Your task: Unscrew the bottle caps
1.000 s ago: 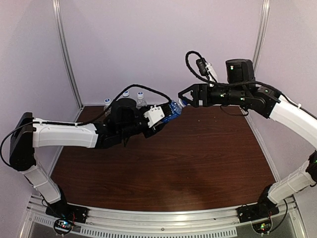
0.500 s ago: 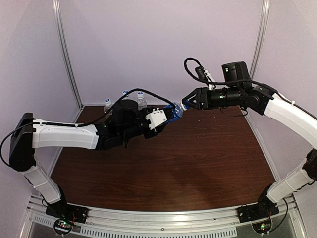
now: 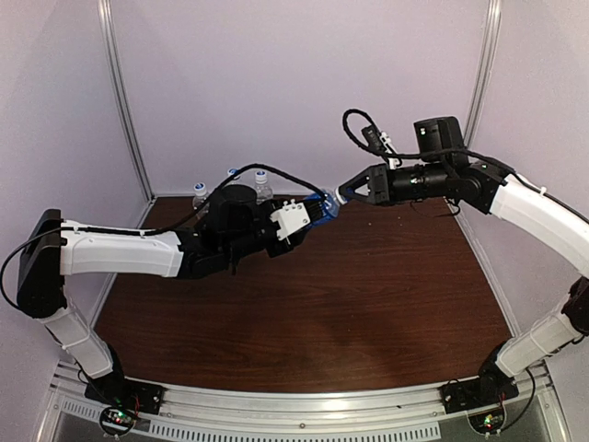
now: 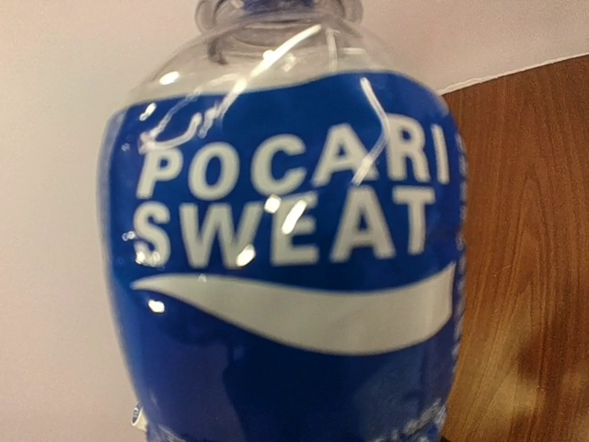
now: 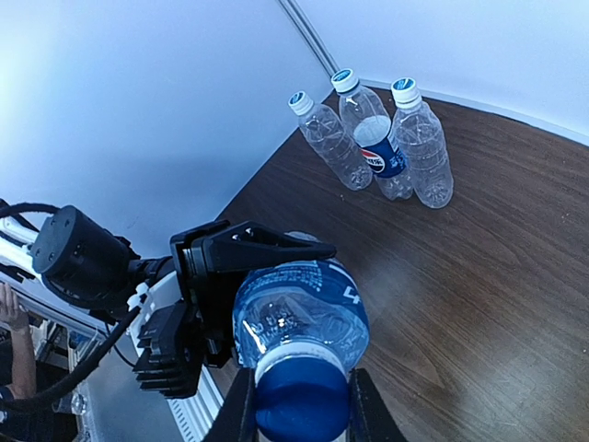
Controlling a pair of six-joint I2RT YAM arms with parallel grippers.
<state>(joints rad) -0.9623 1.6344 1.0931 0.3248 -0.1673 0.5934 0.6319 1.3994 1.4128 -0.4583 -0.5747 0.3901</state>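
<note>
My left gripper is shut on the bottle with the blue label and holds it in mid-air, neck pointing right. That bottle fills the left wrist view, hiding the fingers. Its dark blue cap sits between the right gripper's two fingers, which are shut against its sides. From above, the right gripper meets the cap at the bottle's tip. The left gripper's black finger lies over the bottle's body.
Three more capped bottles stand at the back left corner: two plain clear ones and one with a Pepsi label. They show from above near the wall. The brown table lies below both arms.
The right gripper has moved in onto the cap and gone from open to shut on it. The left gripper has held the bottle nearly still.
</note>
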